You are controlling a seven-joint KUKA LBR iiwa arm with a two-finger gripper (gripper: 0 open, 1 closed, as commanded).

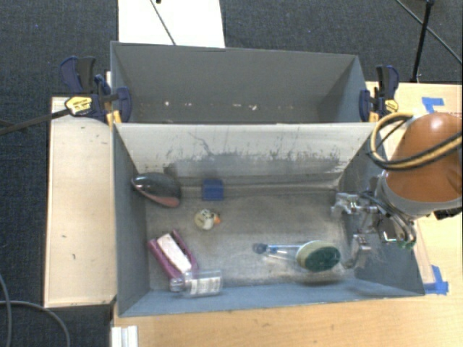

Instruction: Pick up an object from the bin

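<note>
My gripper (358,231) hangs low at the right end of the bin, close to the right wall. Just to its left, on the bin floor, lies a brush (319,257) with a round dark green head and a clear blue handle that points left. The brush head sits beside the gripper's lower part; I cannot tell whether they touch. Nothing shows in the gripper.
A small blue cube (212,189) and a dark oval thing with a pink underside (158,188) lie near the back wall on the left. A little round pale object (207,220) sits mid-left. A magenta box (171,255) and a clear small bottle (196,285) lie at the front left.
</note>
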